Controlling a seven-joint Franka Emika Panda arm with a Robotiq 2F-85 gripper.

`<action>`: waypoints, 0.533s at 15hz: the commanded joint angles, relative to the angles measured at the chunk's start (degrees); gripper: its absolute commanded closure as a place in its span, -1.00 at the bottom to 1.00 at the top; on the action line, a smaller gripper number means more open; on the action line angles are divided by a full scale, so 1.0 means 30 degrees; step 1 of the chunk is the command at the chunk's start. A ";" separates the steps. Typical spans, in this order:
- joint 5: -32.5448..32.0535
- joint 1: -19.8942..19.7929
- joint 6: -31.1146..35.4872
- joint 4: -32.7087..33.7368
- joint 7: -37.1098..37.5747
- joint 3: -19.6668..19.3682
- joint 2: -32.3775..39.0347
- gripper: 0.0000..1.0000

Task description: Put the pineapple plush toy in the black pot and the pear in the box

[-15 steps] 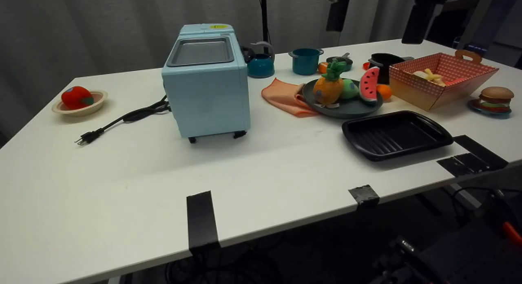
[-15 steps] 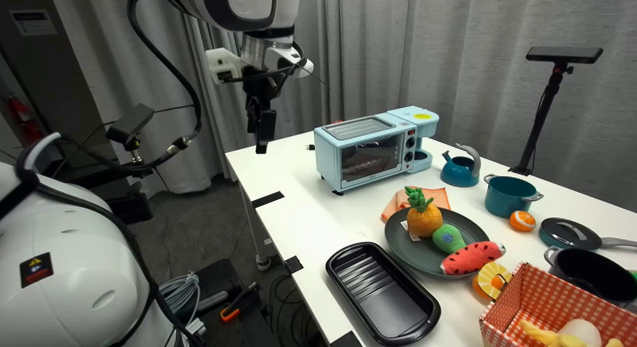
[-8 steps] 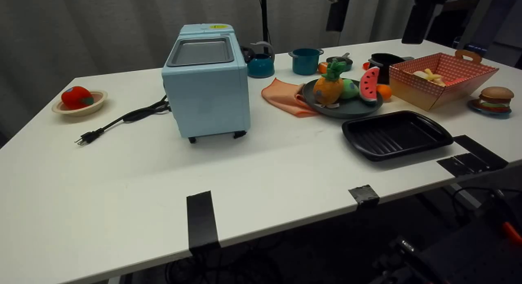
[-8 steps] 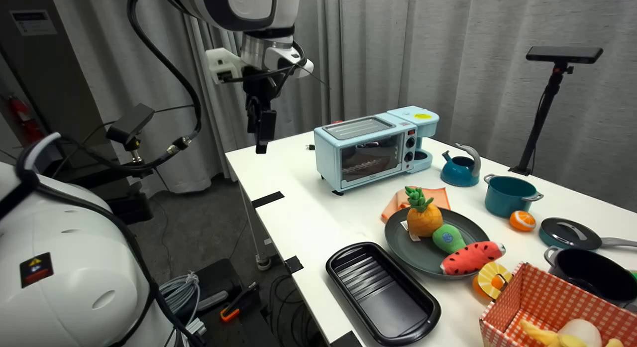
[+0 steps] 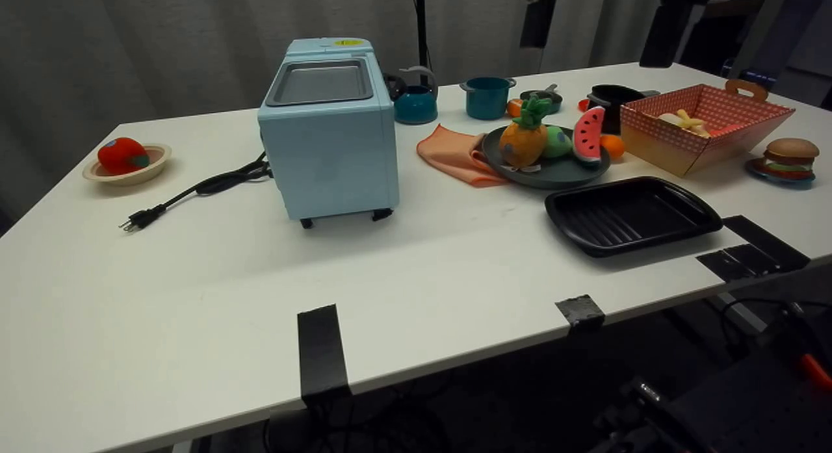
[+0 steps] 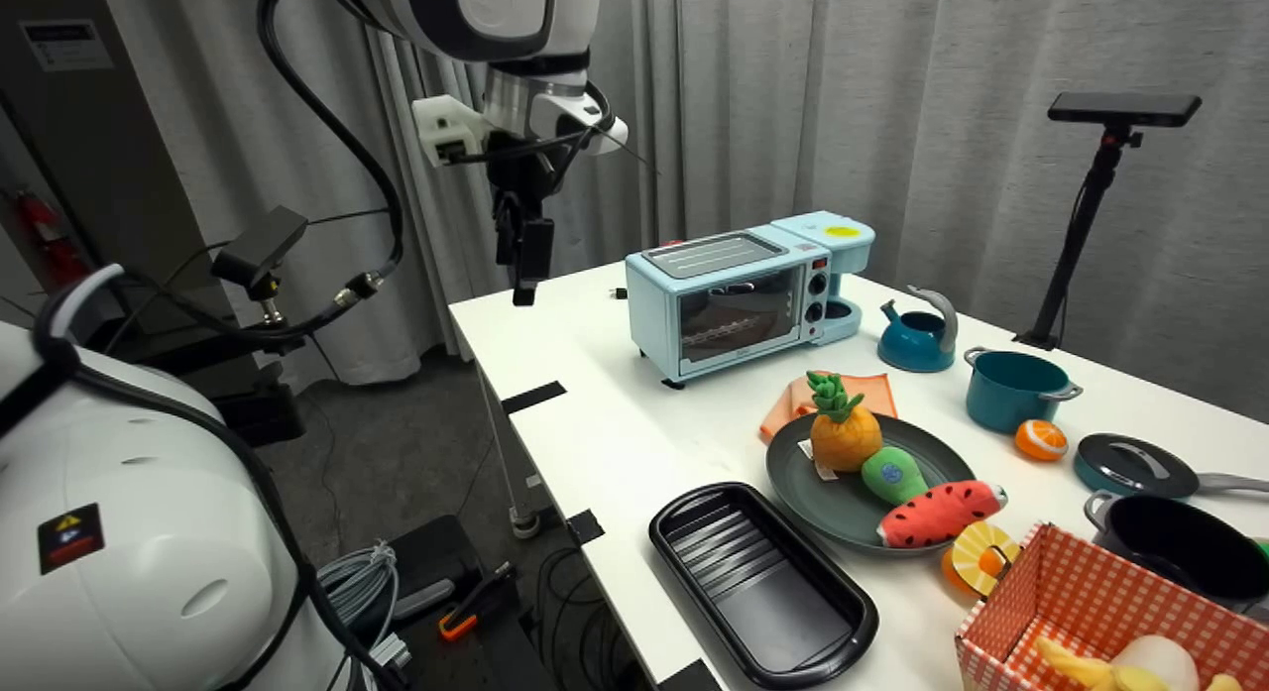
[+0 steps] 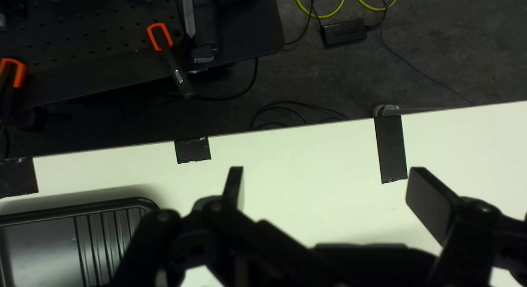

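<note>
Firstly, plate [image 6: 826, 510]: holding pineapple [image 6: 846, 440], upright; watermelon [image 6: 940, 515]; pear [image 6: 893, 476], between the two. Box [image 6: 1140, 592]: holding yellow pieces [image 6: 1091, 670] and one white piece [image 6: 1158, 661]. Black pot [image 6: 1170, 544]: just beside the box. Pale bowl [image 5: 133, 179]: holding a red toy [image 5: 121, 155]. Grill pan [image 6: 788, 617]: ridged at one end. End effector [image 7: 326, 192]: released, its jaws spread wide, high above the tabletop [image 6: 615, 423], well apart from the plate.

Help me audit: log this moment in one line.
gripper: open, empty, above table; pineapple plush toy: on plate; pear: on plate; placed: neither
</note>
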 commanded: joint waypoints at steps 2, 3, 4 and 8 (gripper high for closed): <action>-0.1038 -0.1067 -0.0071 0.1644 -0.0172 -0.0382 0.0966 -1.00; -0.1325 -0.1297 -0.0080 0.2066 -0.0184 -0.0513 0.1221 -1.00; -0.1678 -0.1539 -0.0078 0.2529 -0.0268 -0.0664 0.1500 -1.00; -0.3237 -0.2254 0.0443 0.4327 -0.0676 -0.1140 0.2983 -1.00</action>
